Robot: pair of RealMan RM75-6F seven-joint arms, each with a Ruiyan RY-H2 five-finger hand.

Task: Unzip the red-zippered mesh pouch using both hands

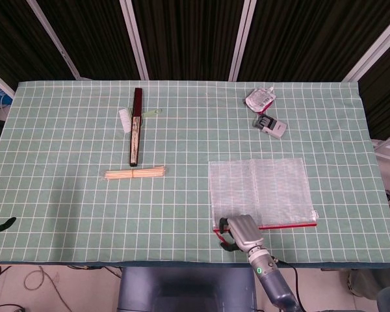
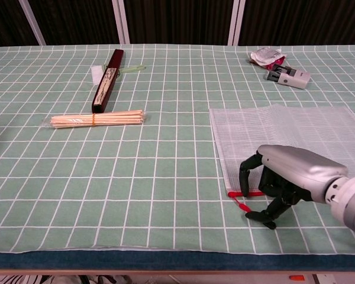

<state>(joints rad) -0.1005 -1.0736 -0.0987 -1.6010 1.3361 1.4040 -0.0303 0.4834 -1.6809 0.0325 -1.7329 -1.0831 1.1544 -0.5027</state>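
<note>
The clear mesh pouch (image 1: 260, 192) (image 2: 284, 130) lies flat at the right front of the table. Its red zipper (image 1: 289, 225) runs along the near edge. My right hand (image 1: 240, 233) (image 2: 287, 174) arches over the pouch's near-left corner, with one dark fingertip (image 2: 244, 179) down on the mesh. Its thumb rests on the cloth just in front. The red pull tab (image 2: 243, 206) runs up to the tip of the thumb. Of my left hand (image 1: 1, 225) only two dark fingertips show, spread apart at the left edge of the head view, holding nothing.
A bundle of wooden sticks (image 1: 134, 173) (image 2: 97, 119) and a long dark case (image 1: 136, 127) lie at the centre left. A grey stamp-like device (image 1: 270, 125) and a crumpled packet (image 1: 259, 99) sit at the back right. The table's front edge (image 2: 165, 251) is close behind my right hand.
</note>
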